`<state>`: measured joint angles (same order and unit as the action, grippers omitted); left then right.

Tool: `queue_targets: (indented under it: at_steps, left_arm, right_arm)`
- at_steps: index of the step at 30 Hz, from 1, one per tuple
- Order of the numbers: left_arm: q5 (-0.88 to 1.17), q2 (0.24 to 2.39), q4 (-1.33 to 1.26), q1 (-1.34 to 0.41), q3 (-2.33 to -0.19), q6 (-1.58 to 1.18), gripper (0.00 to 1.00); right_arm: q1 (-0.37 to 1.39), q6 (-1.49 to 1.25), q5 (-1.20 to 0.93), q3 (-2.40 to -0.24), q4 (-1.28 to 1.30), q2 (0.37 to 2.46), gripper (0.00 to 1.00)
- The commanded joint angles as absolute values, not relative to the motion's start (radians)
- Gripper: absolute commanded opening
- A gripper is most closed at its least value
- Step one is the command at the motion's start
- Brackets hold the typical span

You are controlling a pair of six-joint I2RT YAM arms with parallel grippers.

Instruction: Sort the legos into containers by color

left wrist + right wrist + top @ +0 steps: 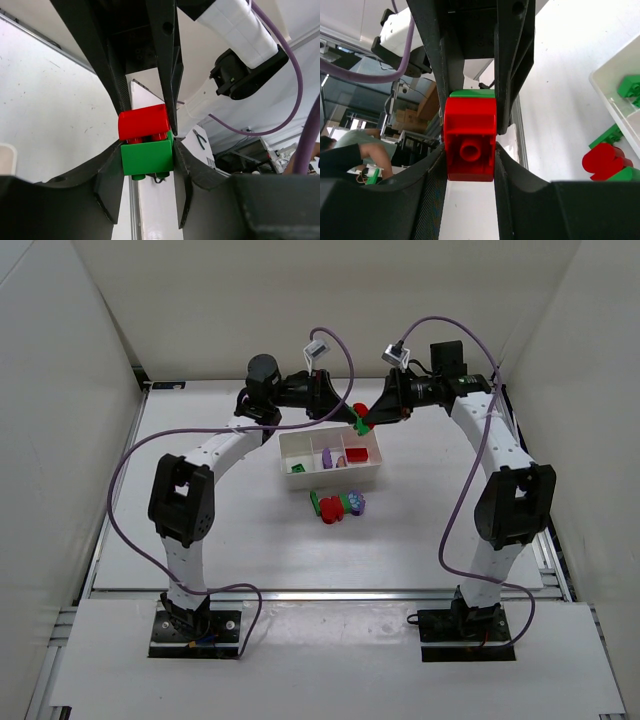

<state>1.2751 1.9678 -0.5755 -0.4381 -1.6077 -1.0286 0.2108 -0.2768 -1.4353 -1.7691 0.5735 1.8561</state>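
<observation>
Clamping green brick [147,156], left end effector [147,166]; right end effector [470,161] clamps red brick [470,130]

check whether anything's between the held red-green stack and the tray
Nothing visible stands between. The left claw holds the green brick, the right claw the red brick, joined, in the air near the far edge of the tray.
</observation>
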Motion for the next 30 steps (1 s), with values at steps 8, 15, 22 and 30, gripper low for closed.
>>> queue_targets:
  at_steps: [8,15,22,30]
  left_arm:
    - [1.244,1.838,-0.334,-0.440,-1.542,-0.833,0.13]
    - [1.016,1.702,0.136,-0.396,-1.440,-0.399,0.14]
    - [0.358,1.664,0.560,-0.394,-1.462,-0.152,0.10]
    - [0.180,1.787,0.689,-0.397,-1.542,-0.123,0.23]
  right_arm:
    - [0.118,-0.223,-1.401,-1.792,0.618,1.806,0.00]
    - [0.052,-0.175,-1.356,-1.792,0.667,1.779,0.00]
    - [0.041,-0.150,-1.338,-1.772,0.696,1.764,0.00]
    - [0.044,-0.163,-1.333,-1.782,0.692,1.782,0.00]
